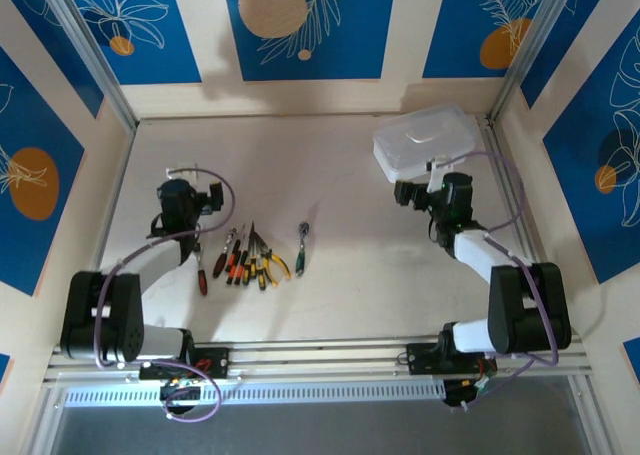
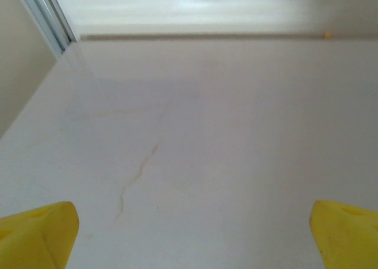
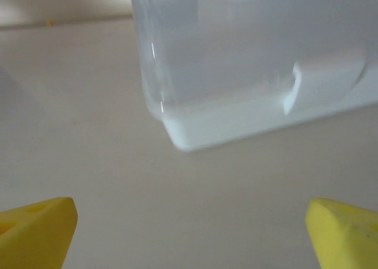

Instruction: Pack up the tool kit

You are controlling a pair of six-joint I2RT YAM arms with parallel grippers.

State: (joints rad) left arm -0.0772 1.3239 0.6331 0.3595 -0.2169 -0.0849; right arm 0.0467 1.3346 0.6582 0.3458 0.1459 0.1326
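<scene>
A: Where's the case (image 1: 425, 140)?

B: Back right corner of the desk (image 1: 360, 225), flat on it. The lid looks shut, though I can't tell for sure through the cloudy plastic.

A: And the tools (image 1: 245, 260)?

B: They're loose in a small row at left-centre, well apart from the case. The ratchet (image 1: 303, 247) lies just right of the row and the red-handled screwdriver (image 1: 201, 275) at its left end. Nothing is packed yet.

A: Right pincer (image 3: 192, 233)?

B: Released, jaws wide, nothing between them. It hovers just in front of the case, and its wrist view looks at the case's near lower corner.

A: Left pincer (image 2: 192, 233)?

B: Also released and empty. It's over bare desk just behind the tool row, pointing toward the back wall.

A: What's the step?

B: My guess is getting the case open or pulled closer, with the right arm going first.

A: Tips?

B: Don't bite the rounded corner, because smooth plastic will likely squirt out. Shift sideways and square up on a flat edge or the lid lip. Come in low and close gently, since a light case probably skids if it's nudged. Keep it flat on the desk.

A: And the left arm?

B: It should turn back toward the tools and take one at a time from above by the handle, starting with the ratchet since it sits apart.
</scene>
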